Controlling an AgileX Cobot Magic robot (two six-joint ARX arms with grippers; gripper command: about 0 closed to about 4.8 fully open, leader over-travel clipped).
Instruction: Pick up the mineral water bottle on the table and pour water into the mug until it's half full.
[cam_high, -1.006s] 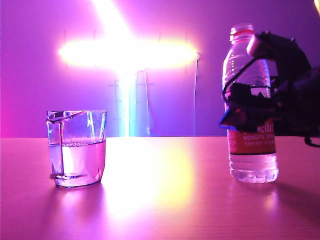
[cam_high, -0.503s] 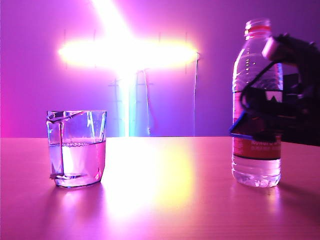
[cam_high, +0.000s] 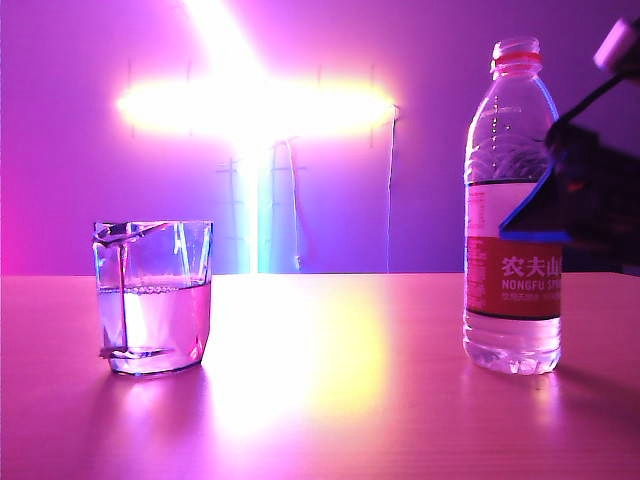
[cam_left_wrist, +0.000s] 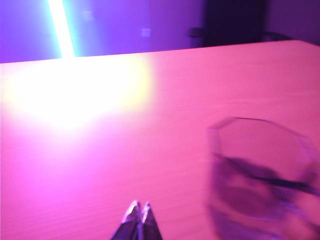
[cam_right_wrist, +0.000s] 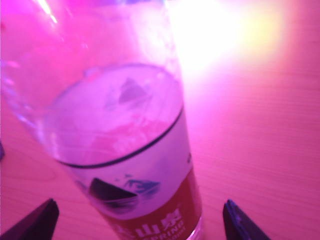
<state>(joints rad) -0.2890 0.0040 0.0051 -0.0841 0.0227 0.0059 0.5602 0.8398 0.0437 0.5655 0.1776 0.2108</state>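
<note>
Mug (cam_high: 153, 297): left on desk (cam_high: 330, 400), water (cam_high: 155, 320) near half.
Mineral water bottle (cam_high: 513, 210): upright, right, uncapped.
Right end effector (cam_right_wrist: 137, 220): released, fingers straddling bottle.
Left end effector (cam_left_wrist: 138, 217): clenched, empty, near mug.
Remaining: seemingly nothing; pour looks complete.

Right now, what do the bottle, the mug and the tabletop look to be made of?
The mineral water bottle: thin clear plastic, judging by its ribbed walls, with a glossy printed label.
The mug: probably clear glass; angular facets and a thick base.
The table: smooth and glossy, mirroring the lamp; faint grain lines suggest wood or laminate, but that stays open.
</note>
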